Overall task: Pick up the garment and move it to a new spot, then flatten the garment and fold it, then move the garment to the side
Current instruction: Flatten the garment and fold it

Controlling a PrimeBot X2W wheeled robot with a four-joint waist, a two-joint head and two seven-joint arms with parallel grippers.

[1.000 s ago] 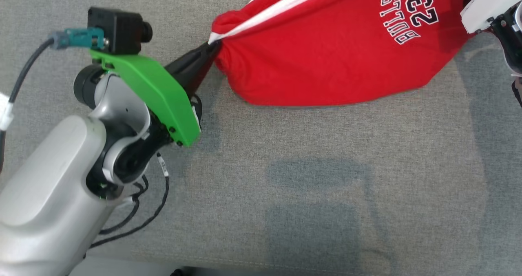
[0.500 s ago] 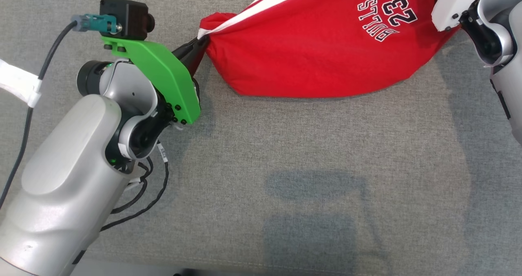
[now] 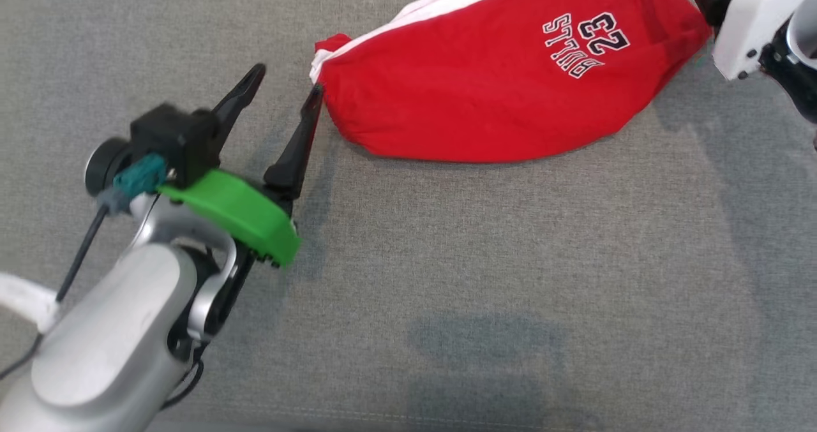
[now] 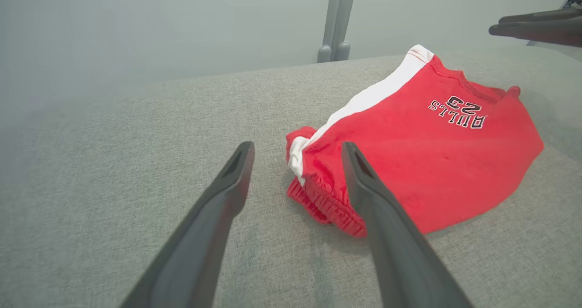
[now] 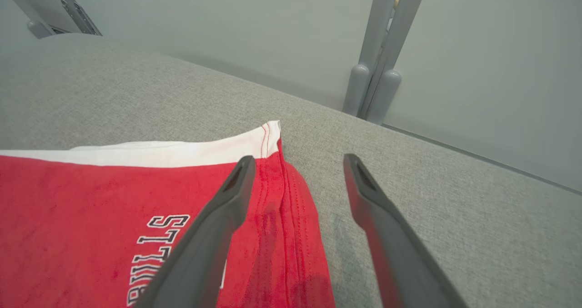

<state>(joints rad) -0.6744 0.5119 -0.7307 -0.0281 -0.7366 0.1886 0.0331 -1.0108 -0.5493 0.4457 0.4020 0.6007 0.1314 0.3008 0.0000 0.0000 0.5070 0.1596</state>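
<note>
Finds the garment (image 3: pixel 498 94), red shorts with a white side stripe and "BULLS 23" printed upside down, lying in a loose rounded heap toward 1 o'clock of the head view, resting on the grey cushion (image 3: pixel 510 279) and held by nothing. Sees its bunched, ribbed end pointing to 9 o'clock and its other end to 2 o'clock, with the white stripe along the 12 o'clock edge. Places the left gripper (image 3: pixel 288 78) at 9 o'clock of the garment, fingers spread wide with nothing between them, the nearer fingertip just beside the bunched end; cannot tell whether touching. Looks, in the left wrist view, along those parted fingers at the ribbed end lying on the cushion between them. Places the right gripper (image 5: pixel 298 159) at 2 o'clock of the garment, likewise spread open and gripping nothing, with one finger over the red cloth, the other over bare cushion, and the stitched hem between. Notes a green bracket (image 3: pixel 236 212) and a black camera (image 3: pixel 172 138) on the left wrist, toward 8 o'clock of the garment, and grey metal posts (image 5: pixel 375 85) beyond the cushion's far edge at 12 o'clock of the right wrist view.
</note>
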